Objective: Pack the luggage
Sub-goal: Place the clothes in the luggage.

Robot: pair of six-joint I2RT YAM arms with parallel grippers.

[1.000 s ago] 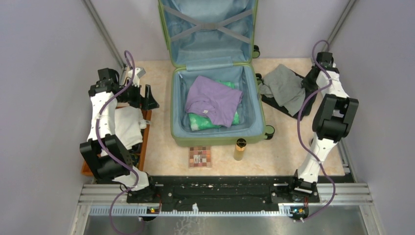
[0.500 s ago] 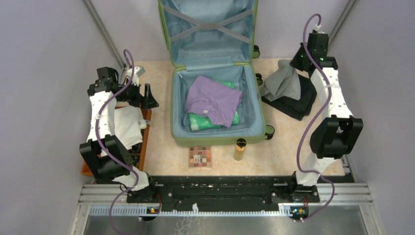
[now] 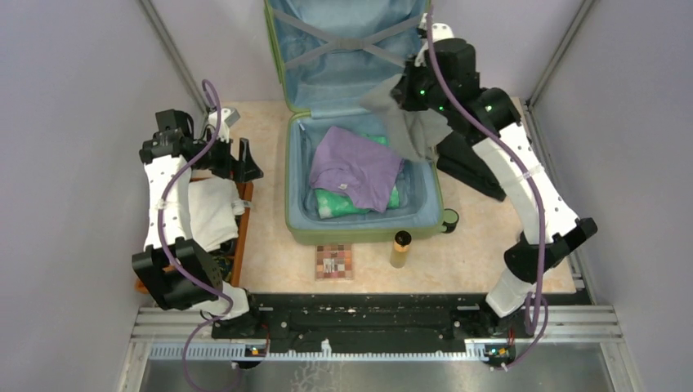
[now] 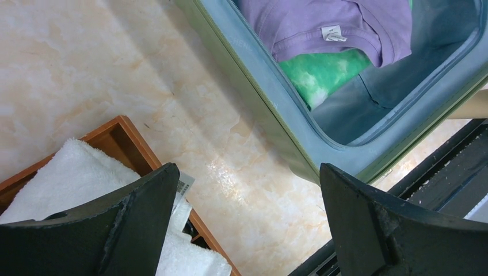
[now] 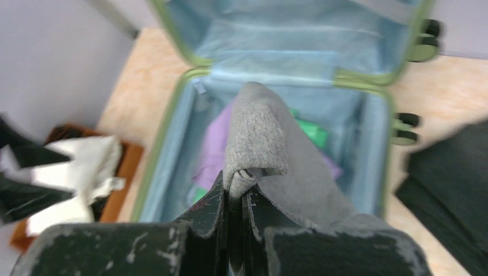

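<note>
Luggage, a light-green hard-shell suitcase, is being kept open at the middle of the table. Its lid is standing upright at the back, so the blue-lined lower half is being left free for loading.

At the far left, a white towel is being kept in a wooden tray, within the left arm's reach. The left gripper is being held well above the tray's back right corner with its jaws spread wide and nothing between them, probably in readiness for that towel.

Inside the suitcase, a purple shirt is being rested over a green tie-dye garment. A white neck label on the shirt is being shown to the left wrist camera, but its print cannot be read.

In front of the suitcase, an eyeshadow palette and an amber bottle are being left on the table, not yet packed.

Further right, a grey garment is being held over the case's back right corner by the right gripper. Its jaws are pinched together on a fold, so the cloth is hanging above the rim.

At the far right, a black garment is lying on the table beside the suitcase.
</note>
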